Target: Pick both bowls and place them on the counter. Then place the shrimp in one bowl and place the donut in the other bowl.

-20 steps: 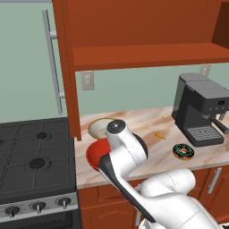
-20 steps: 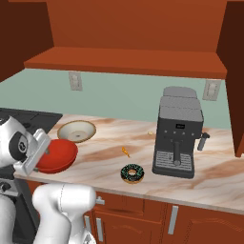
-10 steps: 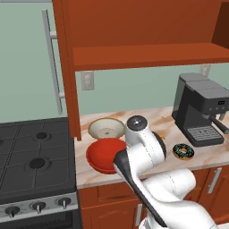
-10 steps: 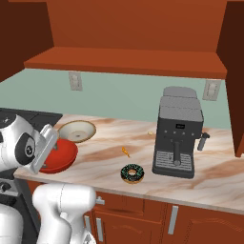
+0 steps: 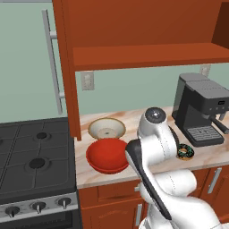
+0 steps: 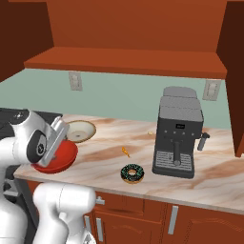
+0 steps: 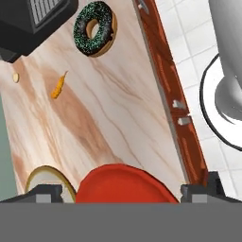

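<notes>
Both bowls rest on the counter [image 6: 214, 177] near the stove: the cream-beige bowl [image 5: 106, 129] [image 6: 81, 130] at the back, the glossy red bowl [image 5: 107, 154] [image 6: 57, 159] in front of it. My gripper [image 7: 122, 193] hangs open just above the red bowl's right side, with nothing between its fingertips [image 7: 45, 193]. The tiny orange shrimp [image 6: 125, 151] [image 7: 58, 85] lies mid-counter. Closer to the front edge, the chocolate donut [image 6: 132, 173] [image 7: 95, 29] [image 5: 185, 152] sits ahead of the coffee machine. In the left base view my arm hides the shrimp.
A dark coffee machine [image 6: 178, 132] stands at the counter's right. The black stove top [image 5: 31, 161] borders the bowls on the left. A wooden shelf [image 5: 147, 56] hangs low over the counter. A small beige crumb [image 7: 16, 77] lies near the machine.
My arm has swung to the right, from over the red bowl's left side toward its right side. The bowls, shrimp and donut have stayed put, and the jaws have stayed open.
</notes>
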